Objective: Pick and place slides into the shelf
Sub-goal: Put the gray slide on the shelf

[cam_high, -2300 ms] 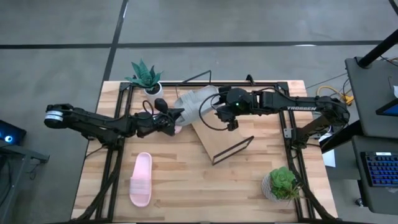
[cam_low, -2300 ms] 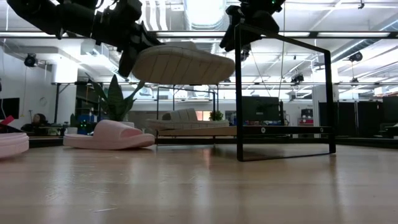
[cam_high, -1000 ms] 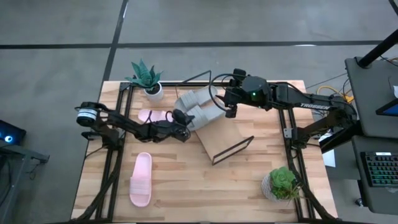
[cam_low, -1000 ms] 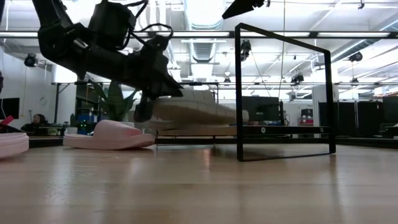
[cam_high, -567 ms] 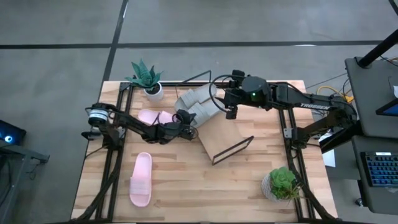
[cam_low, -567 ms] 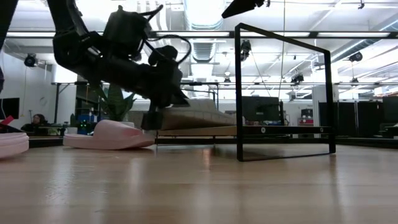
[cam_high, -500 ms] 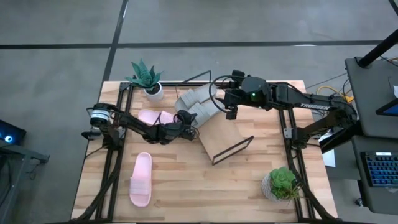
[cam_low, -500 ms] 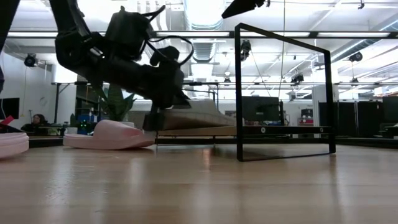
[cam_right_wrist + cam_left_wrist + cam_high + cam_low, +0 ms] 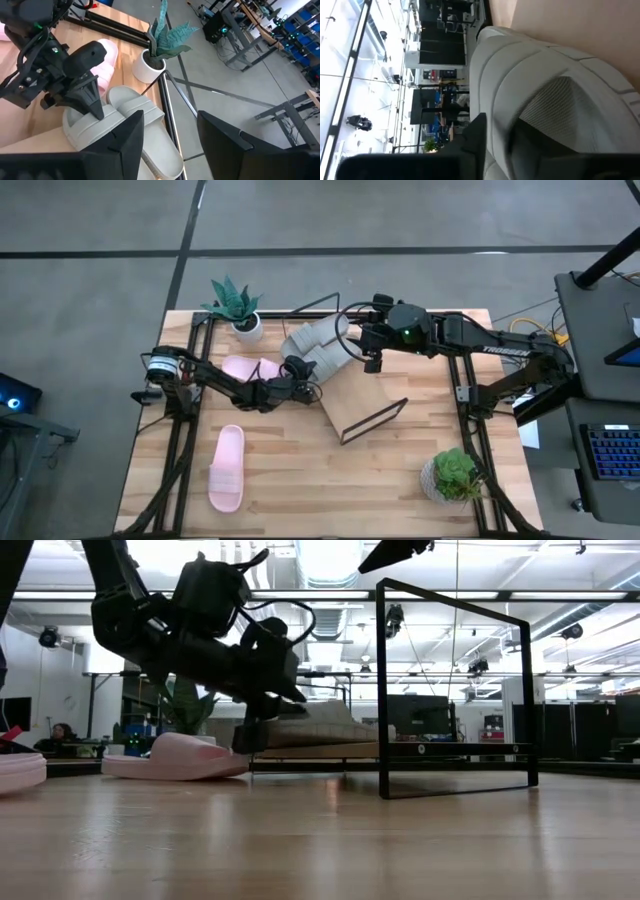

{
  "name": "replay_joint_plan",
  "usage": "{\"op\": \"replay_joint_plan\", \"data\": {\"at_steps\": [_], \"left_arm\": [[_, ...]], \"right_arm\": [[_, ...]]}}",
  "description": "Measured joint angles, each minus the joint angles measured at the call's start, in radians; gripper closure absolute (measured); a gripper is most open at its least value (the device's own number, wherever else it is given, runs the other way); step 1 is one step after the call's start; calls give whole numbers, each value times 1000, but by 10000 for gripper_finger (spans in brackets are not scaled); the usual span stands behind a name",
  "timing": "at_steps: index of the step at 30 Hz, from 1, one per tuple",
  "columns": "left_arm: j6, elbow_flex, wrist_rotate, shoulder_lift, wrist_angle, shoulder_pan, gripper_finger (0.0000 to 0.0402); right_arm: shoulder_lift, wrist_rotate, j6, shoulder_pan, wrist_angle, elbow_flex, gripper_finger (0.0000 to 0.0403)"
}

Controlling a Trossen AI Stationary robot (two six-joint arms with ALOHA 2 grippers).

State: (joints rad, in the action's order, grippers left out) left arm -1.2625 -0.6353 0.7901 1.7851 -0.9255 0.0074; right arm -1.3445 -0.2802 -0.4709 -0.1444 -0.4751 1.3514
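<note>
Four slides are spread over the plank table (image 9: 300, 480), whose centre is taken by the shelf (image 9: 358, 392) on its black wire frame. Two grey slides (image 9: 312, 345) lie side by side at the board's upper end, near the potted plant (image 9: 235, 305). One pink slide (image 9: 245, 366) lies flat on the table just beside the left arm, and the other pink slide (image 9: 228, 468) sits well apart toward the front edge. The left gripper (image 9: 298, 370) is low at the nearer grey slide (image 9: 87, 125), its dark fingers (image 9: 92, 102) pointing nearly sideways at the strap end. From the wrist the pale ribbed foam fills the view, with one finger (image 9: 470, 140) pressed close along the edge – but I cannot tell whether the jaws are clamped on the foam or have let go. The right gripper (image 9: 167, 125) hovers above the shelf's upper edge beside the second grey slide (image 9: 145, 125), fingers partly open with nothing between them. These sandals look light and soft, so they should squash under a pinch and spring back. The foam probably grips rather than slips, and on a level board a loosely set one should stay put. The wide strap or the sole's rim seems the best hold – thin enough for the jaws and stiff enough to carry the sandal.
</note>
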Motion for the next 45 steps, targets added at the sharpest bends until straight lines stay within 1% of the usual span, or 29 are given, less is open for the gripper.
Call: {"op": "replay_joint_plan", "data": {"at_steps": [12, 14, 17, 23, 26, 31, 40, 45], "left_arm": [[2, 2, -3, 0, 20, 11, 199], [16, 2, -1, -1, 20, 10, 178], [55, 2, -3, -12, 24, 10, 158], [53, 0, -22, -47, 33, 10, 150], [70, 0, -45, -77, 91, 7, 149], [167, 0, -104, -141, 226, 6, 149], [184, -1, -117, -210, 234, 10, 149], [184, -2, -115, -194, 236, 13, 149]], "right_arm": [[0, 0, 0, 0, 0, -12, 232], [0, 0, 0, 0, 0, -13, 231], [0, 0, 0, 0, 0, -14, 229], [0, 0, 0, 0, 0, -14, 233], [0, 0, 0, 0, 0, -14, 234], [0, 0, 0, 0, 0, -15, 234], [0, 0, 0, 0, -9, -15, 234], [0, 0, 1, 0, -23, -16, 234]]}}
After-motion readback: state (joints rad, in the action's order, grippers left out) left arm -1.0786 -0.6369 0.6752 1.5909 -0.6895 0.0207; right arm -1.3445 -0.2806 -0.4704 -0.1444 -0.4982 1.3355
